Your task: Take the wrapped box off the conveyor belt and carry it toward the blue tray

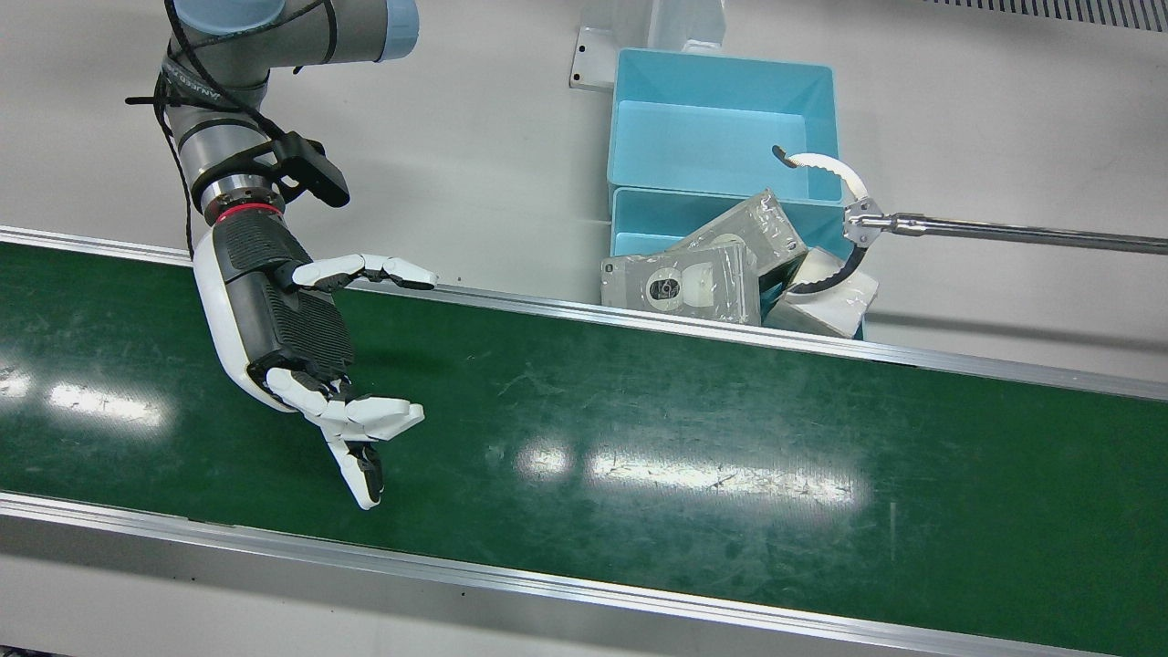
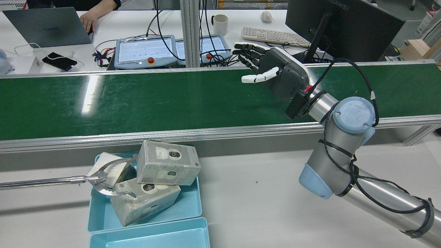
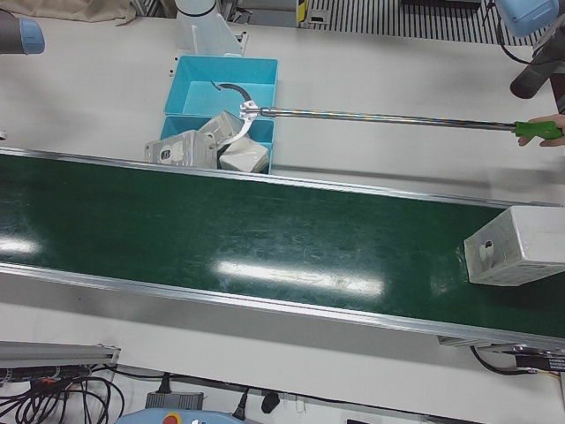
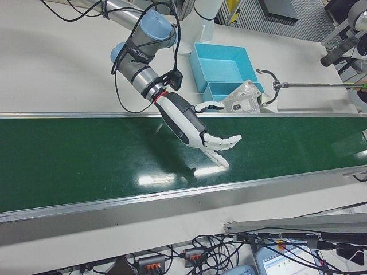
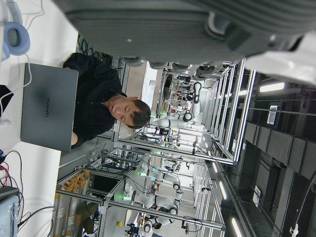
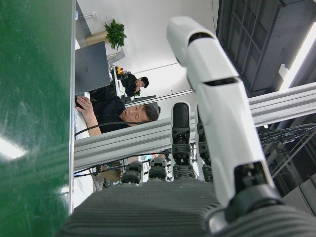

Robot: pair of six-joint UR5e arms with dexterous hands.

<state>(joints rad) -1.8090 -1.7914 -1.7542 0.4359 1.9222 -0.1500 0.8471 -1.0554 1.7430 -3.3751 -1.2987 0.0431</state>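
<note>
One wrapped box [image 3: 516,256], pale grey-white, lies on the green belt [image 3: 265,238] at its far right end, seen only in the left-front view. My right hand [image 1: 301,338] hovers open over the belt, fingers spread and empty, far from that box; it also shows in the rear view [image 2: 275,74] and right-front view [image 4: 195,129]. Of my left hand only the dark palm [image 5: 197,24] shows, in its own view. The blue tray [image 1: 639,224] holds three wrapped boxes [image 1: 693,283]. A second blue tray [image 1: 721,137] beside it holds nothing.
A person's long reach grabber [image 1: 844,224] with a green handle [image 3: 538,131] reaches open over the boxes in the tray. Behind the belt stand a laptop [image 2: 48,26], teach pendants [image 2: 144,51], a monitor [image 2: 341,24] and a seated person [image 5: 113,106].
</note>
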